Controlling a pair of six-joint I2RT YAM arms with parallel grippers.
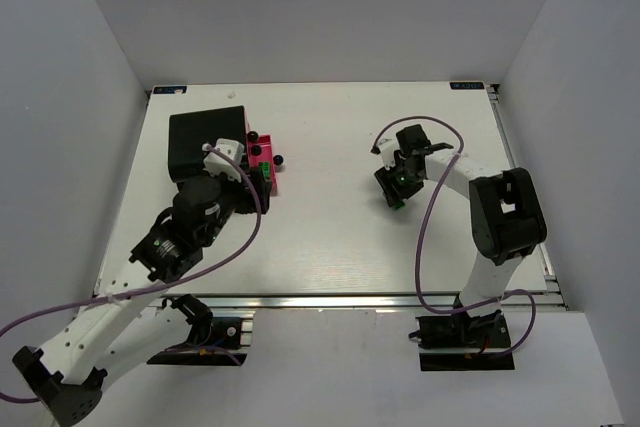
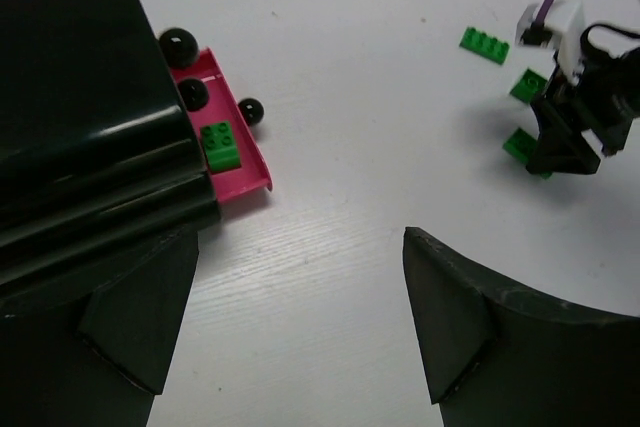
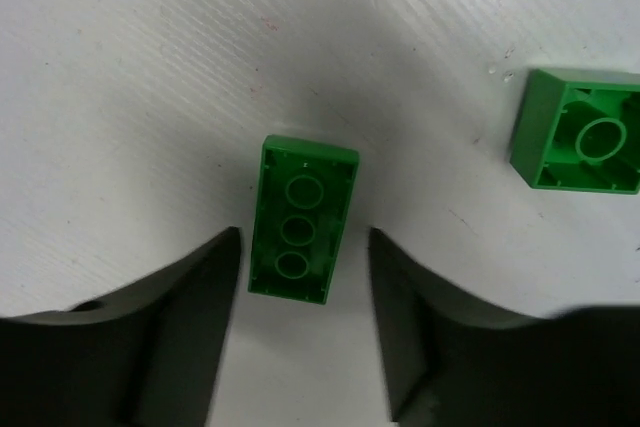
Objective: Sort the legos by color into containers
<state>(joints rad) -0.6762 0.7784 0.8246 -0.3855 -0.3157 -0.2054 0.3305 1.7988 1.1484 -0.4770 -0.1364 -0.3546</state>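
My right gripper is open, low over the table, with one finger on each side of a dark green lego that lies studs down. There are gaps on both sides. A second green lego lies upside down to its right. My left gripper is open and empty above bare table, beside the black box and the pink box. The pink box holds one green lego. The left wrist view shows the right gripper among other green legos. No red lego is in view.
Dark round knobs line the pink box's edge. In the top view the black box and the pink box stand at the left, under the left arm. The right arm's purple cable loops over the table.
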